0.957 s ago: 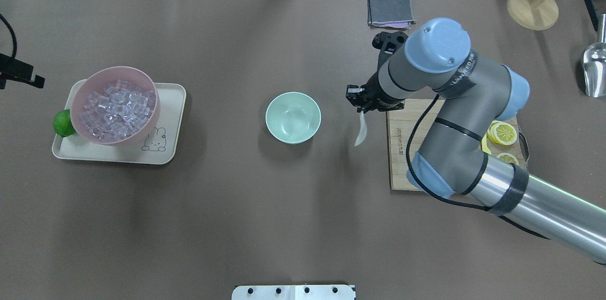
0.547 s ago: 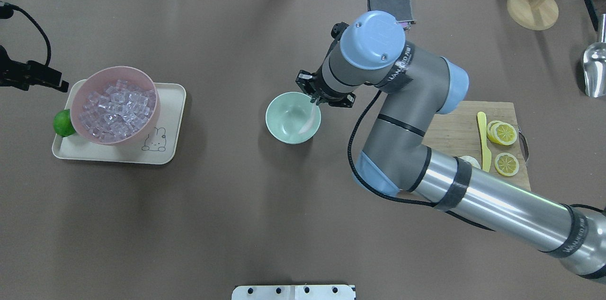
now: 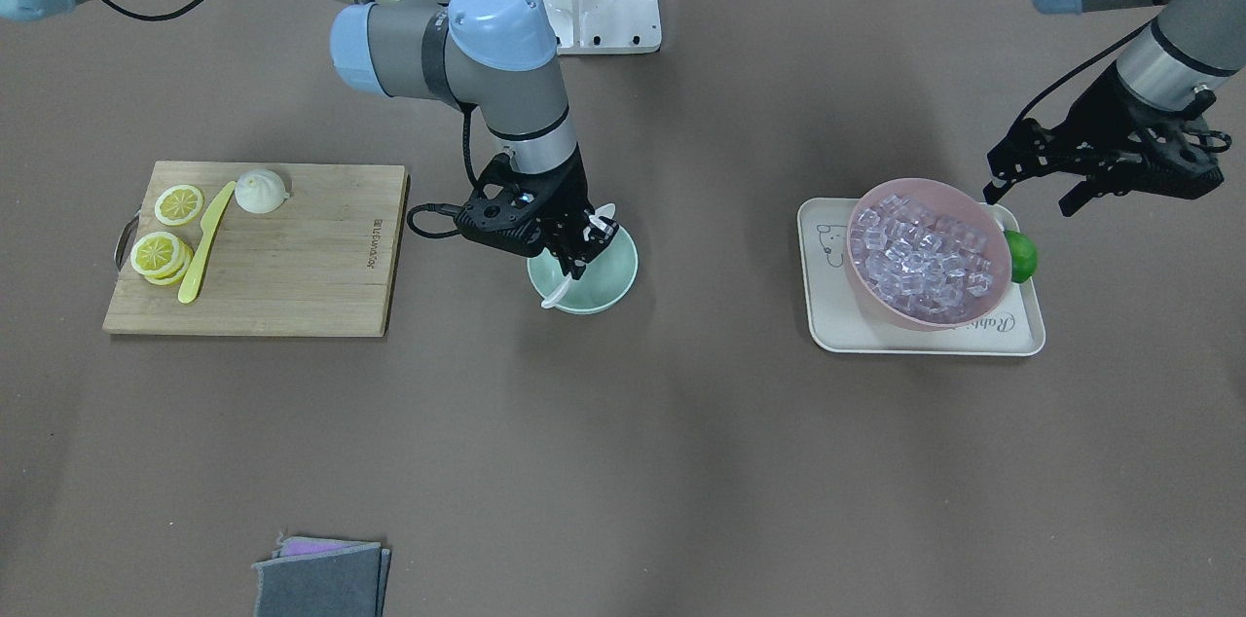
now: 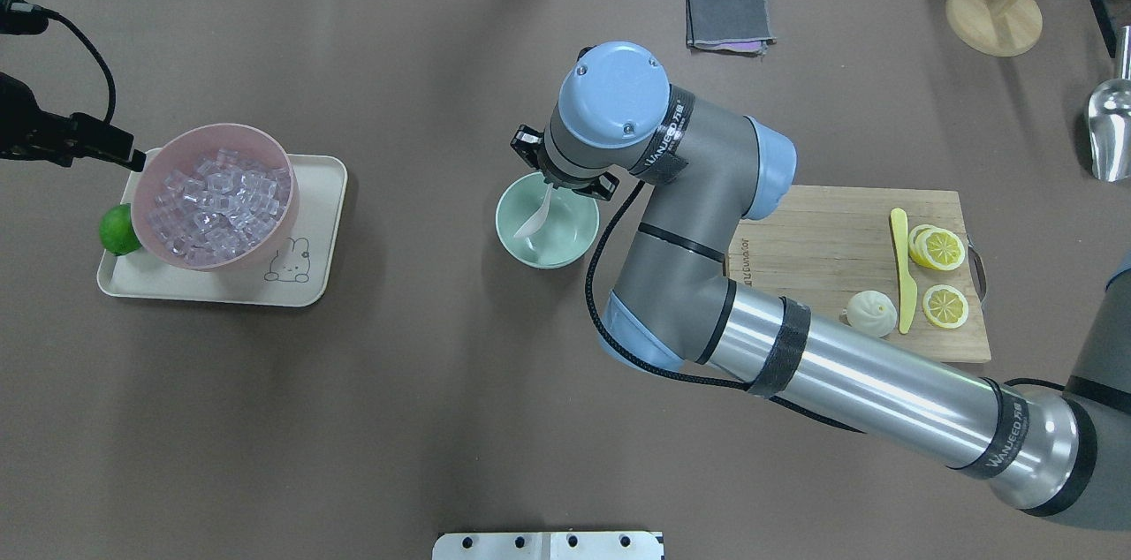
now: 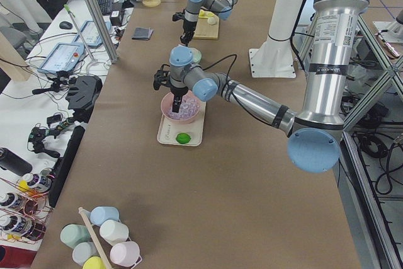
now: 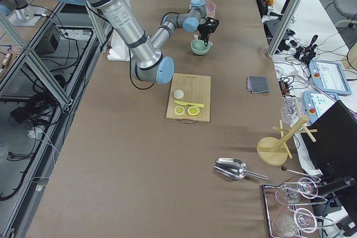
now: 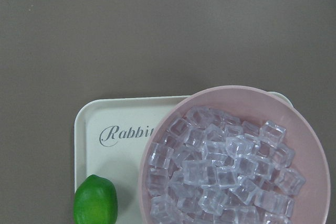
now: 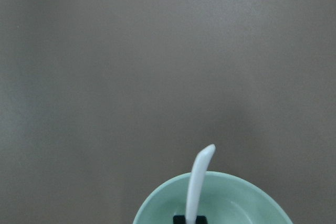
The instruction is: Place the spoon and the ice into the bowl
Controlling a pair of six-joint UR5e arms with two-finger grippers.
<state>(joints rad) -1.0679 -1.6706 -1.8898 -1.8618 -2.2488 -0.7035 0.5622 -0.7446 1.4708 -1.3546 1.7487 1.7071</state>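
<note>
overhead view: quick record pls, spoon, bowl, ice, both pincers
spoon: hanging from right pincer, scoop down above the bowl
bowl: mint green, mid-table, no ice in it
ice: all heaped in pink bowl on the tray
right pincer: shut on spoon handle
left pincer: open, empty, near pink bowl's rim

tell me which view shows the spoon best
Overhead exterior: the spoon shows nearly whole, over the bowl. Front-facing hides most behind the right gripper; the right wrist sees it foreshortened; side views: too small.
</note>
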